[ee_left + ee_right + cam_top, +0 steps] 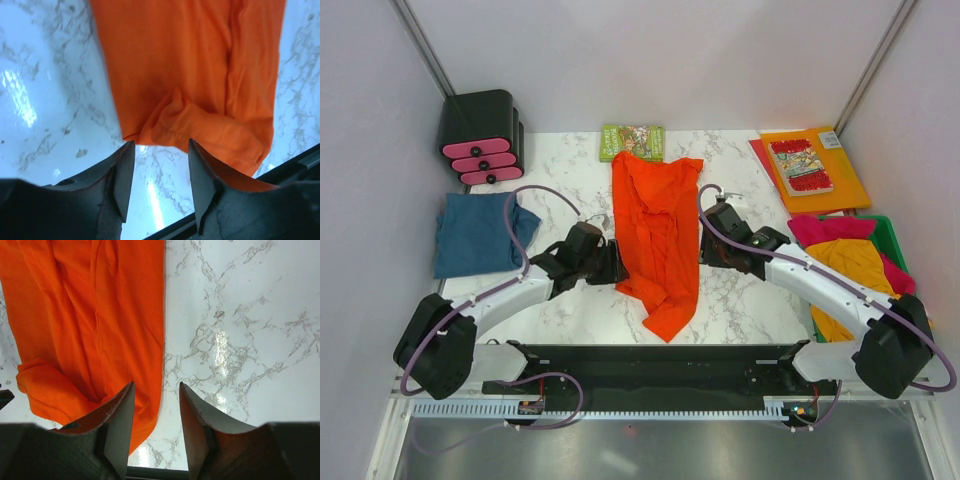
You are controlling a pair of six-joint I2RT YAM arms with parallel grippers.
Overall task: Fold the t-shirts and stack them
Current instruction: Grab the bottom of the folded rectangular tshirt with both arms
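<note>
A white marble-patterned table (750,310) is filling the scene, its glossy top throwing back bright patches of light in both wrist views, and pale plain walls (670,60) are closing it in on three sides, with slanting metal poles (425,45) running up the back corners. A black rail (650,360) is lying along the near edge between the arm bases. The orange-red t-shirt (658,240) is lying in the middle of the table, folded lengthwise into a long strip with its near end rumpled. The left gripper (160,147) is hovering at the strip's left edge with its fingers spread apart and holding nothing. The right gripper (156,390) is hovering at the right edge, likewise spread and empty, one finger over cloth and the other over marble. The teal-blue t-shirt (475,235) is lying folded at the left. A green bin (892,232) at the right is holding a magenta-pink t-shirt (830,229) and a mustard-yellow t-shirt (850,262). At the back are sitting a black drawer unit (480,140) with pink fronts, a green book (632,141), and an orange folder (840,185) carrying a comic book (800,165); the print on both covers is too small to read.
</note>
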